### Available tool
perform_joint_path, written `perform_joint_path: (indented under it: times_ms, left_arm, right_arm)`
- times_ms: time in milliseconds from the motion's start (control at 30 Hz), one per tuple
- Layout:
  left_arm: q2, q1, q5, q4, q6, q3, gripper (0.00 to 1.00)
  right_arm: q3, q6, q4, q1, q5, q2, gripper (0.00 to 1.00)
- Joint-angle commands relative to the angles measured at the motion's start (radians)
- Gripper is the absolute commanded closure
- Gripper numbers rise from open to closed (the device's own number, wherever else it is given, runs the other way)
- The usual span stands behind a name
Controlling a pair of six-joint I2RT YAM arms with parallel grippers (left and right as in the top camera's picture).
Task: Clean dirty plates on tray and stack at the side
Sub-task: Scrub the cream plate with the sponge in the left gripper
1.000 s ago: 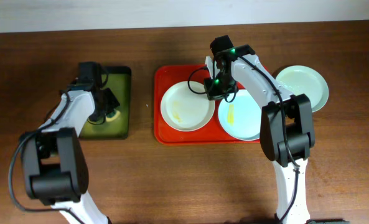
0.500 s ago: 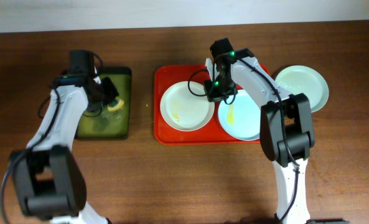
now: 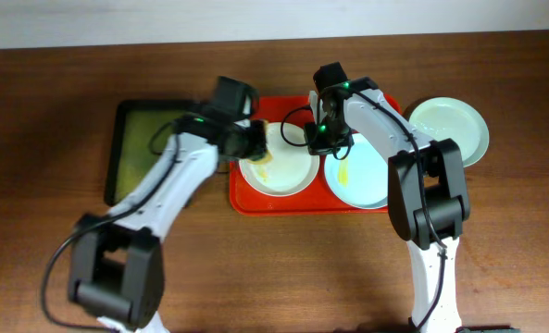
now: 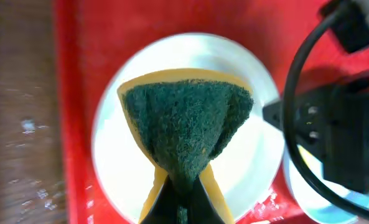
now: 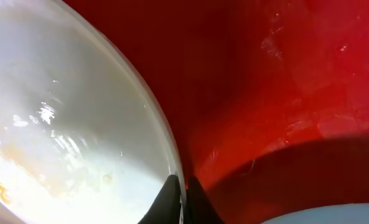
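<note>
Left gripper (image 3: 255, 141) clenched on the sponge (image 4: 187, 121) — yellow side faces the white plate (image 3: 288, 174); whether they touch, I cannot tell. Right gripper (image 5: 183, 194) pinched on that plate's right rim. White plate and a smeared pale blue plate (image 3: 362, 180) lie side by side in the red tray (image 3: 243, 202), mid-bench toward the far edge; second pale blue plate (image 3: 452, 129) on the bench just beyond the tray's right end; green tray (image 3: 131, 157) toward the left edge.
</note>
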Motion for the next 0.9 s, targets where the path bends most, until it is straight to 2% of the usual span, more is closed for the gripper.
perform_joint_path:
  times_ms: [0, 167, 367, 433, 500, 533, 700, 767, 867]
  left_arm:
    - [0.102, -0.047, -0.051, 0.054, -0.025, -0.008, 1.00]
    - [0.220, -0.074, -0.094, 0.135, -0.025, -0.008, 1.00]
    - [0.219, -0.072, -0.519, -0.004, -0.024, -0.005, 1.00]
    - [0.185, -0.071, -0.578, -0.036, -0.024, 0.003, 1.00]
    - [0.137, -0.071, -0.550, -0.041, -0.024, 0.008, 1.00]
    - [0.103, -0.071, -0.492, -0.035, -0.024, 0.008, 1.00]
    - [0.044, -0.076, -0.032, 0.013, -0.027, 0.005, 1.00]
    - [0.059, -0.090, 0.001, 0.017, -0.073, -0.011, 1.00]
    - [0.106, -0.115, -0.029, 0.019, -0.073, -0.030, 1.00]
  right_arm:
    - [-0.030, 0.029, 0.005, 0.004, 0.021, 0.001, 0.96]
    - [-0.031, 0.029, 0.007, 0.004, 0.021, 0.001, 0.96]
    - [-0.031, 0.028, 0.001, 0.004, 0.031, 0.001, 0.96]
    - [-0.031, 0.028, 0.001, 0.004, 0.040, 0.001, 0.96]
    - [-0.031, 0.028, 0.002, 0.004, 0.040, 0.001, 0.96]
    - [-0.031, 0.028, 0.002, 0.004, 0.040, 0.001, 0.96]
    - [-0.031, 0.028, 0.005, 0.004, 0.040, 0.001, 0.96]
    - [-0.031, 0.028, 0.004, 0.004, 0.040, 0.001, 0.96]
    - [-0.031, 0.028, 0.004, 0.004, 0.040, 0.001, 0.96]
